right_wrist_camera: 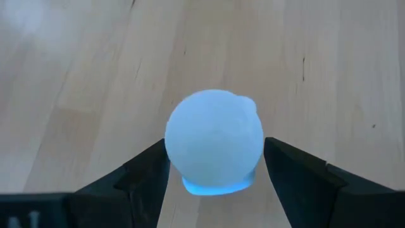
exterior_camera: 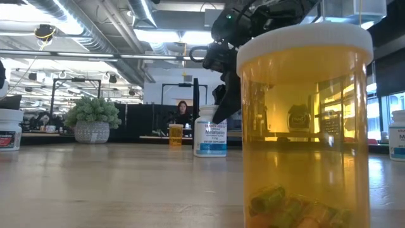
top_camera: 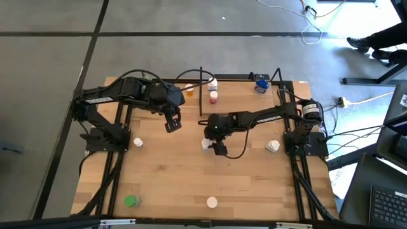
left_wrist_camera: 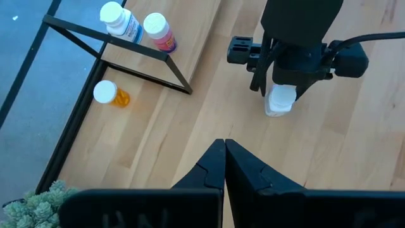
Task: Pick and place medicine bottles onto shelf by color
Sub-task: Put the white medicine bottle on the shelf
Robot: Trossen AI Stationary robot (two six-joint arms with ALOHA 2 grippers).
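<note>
My right gripper is at the table's middle, shut on a white-capped white bottle that stands upright there. My left gripper hangs shut above the table, left of it, holding nothing. The shelf, a light board with black posts, lies at the far edge. Left of it stands an orange bottle; on it stand a white one, a pink one and a blue one. A green bottle and an orange, white-capped bottle stand by the near edge. My right gripper pinches the white bottle between its two fingers, one on each side of its upper part by the round cap. The fingers slant down from the table's right. The bottle is upright, its base on the table.
Two more white bottles stand on the table, one left and one right. A green bushy plant sits at the far left. Bare wood lies between the middle and the near edge.
</note>
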